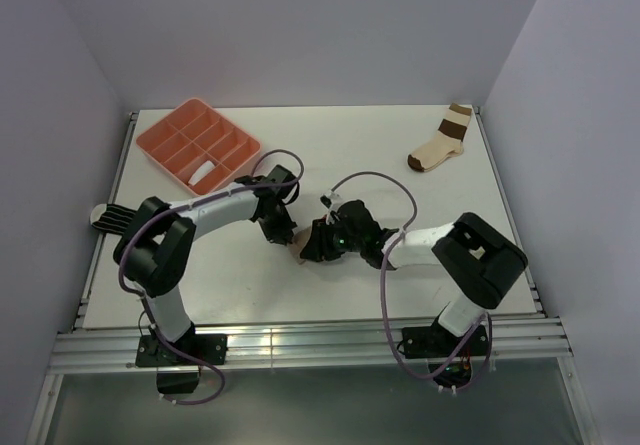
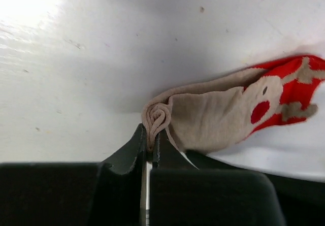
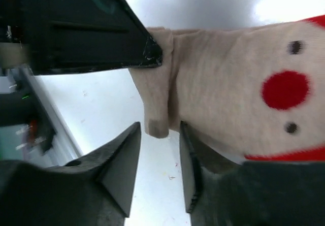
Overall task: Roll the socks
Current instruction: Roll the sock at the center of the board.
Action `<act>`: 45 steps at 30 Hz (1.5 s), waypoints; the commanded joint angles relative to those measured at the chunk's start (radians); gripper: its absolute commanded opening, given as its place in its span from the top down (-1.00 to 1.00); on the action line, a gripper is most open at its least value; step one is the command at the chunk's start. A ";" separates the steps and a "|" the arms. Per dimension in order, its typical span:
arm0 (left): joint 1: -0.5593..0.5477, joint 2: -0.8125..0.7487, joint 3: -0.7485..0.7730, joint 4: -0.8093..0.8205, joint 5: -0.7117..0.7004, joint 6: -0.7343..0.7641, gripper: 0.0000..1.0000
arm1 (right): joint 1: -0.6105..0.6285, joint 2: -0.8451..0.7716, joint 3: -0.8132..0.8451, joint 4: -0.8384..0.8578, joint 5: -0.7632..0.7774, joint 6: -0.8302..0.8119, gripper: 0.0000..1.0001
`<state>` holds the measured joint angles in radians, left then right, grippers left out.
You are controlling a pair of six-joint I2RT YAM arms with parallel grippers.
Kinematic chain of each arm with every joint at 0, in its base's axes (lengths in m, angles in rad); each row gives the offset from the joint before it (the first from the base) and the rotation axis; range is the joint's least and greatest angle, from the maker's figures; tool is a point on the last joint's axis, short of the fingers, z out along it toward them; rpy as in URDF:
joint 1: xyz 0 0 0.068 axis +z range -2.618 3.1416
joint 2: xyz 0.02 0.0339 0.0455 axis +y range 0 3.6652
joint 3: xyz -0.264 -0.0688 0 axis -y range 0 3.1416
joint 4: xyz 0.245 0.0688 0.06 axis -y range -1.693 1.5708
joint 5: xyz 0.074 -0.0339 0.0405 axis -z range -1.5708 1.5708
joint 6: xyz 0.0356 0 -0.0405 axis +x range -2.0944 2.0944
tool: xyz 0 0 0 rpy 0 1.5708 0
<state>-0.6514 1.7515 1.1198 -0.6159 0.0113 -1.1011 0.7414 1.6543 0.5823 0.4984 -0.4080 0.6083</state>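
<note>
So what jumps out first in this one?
At the middle of the table, the left gripper is shut on the rolled-up end of the tan sock, whose other end is red. The right gripper stands open right next to that roll. A cream sock with brown bands lies far right, an orange tray far left.

Place: a robot lab.
Walls: plain pale walls (image 1: 300, 25) close around a white table (image 1: 330, 145).
Robots: a left arm (image 1: 215, 208) and a right arm (image 1: 425, 237) bolted to a metal rail (image 1: 300, 343).
Wires: loose wires (image 1: 384, 295) on the arms.
</note>
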 commanded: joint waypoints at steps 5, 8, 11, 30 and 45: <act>-0.011 0.135 0.156 -0.255 -0.059 0.093 0.99 | 0.134 -0.191 0.105 -0.279 0.414 -0.229 0.06; -0.013 0.181 0.199 -0.288 -0.048 0.110 0.99 | 0.235 -0.185 0.151 -0.333 0.602 -0.289 0.05; -0.014 0.206 0.222 -0.301 -0.036 0.122 0.99 | 0.311 -0.142 0.188 -0.345 0.691 -0.324 0.06; -0.017 0.259 0.235 -0.317 0.006 0.136 0.99 | 0.453 0.128 0.310 -0.366 0.874 -0.392 0.26; 0.062 0.129 0.106 -0.190 0.090 -0.016 0.77 | 0.431 0.072 0.146 -0.348 0.770 -0.191 1.00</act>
<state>-0.6067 1.9057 1.2762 -0.8246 0.0921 -1.0626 1.1961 1.7485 0.8097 0.1913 0.4774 0.3069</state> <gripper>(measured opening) 0.118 0.033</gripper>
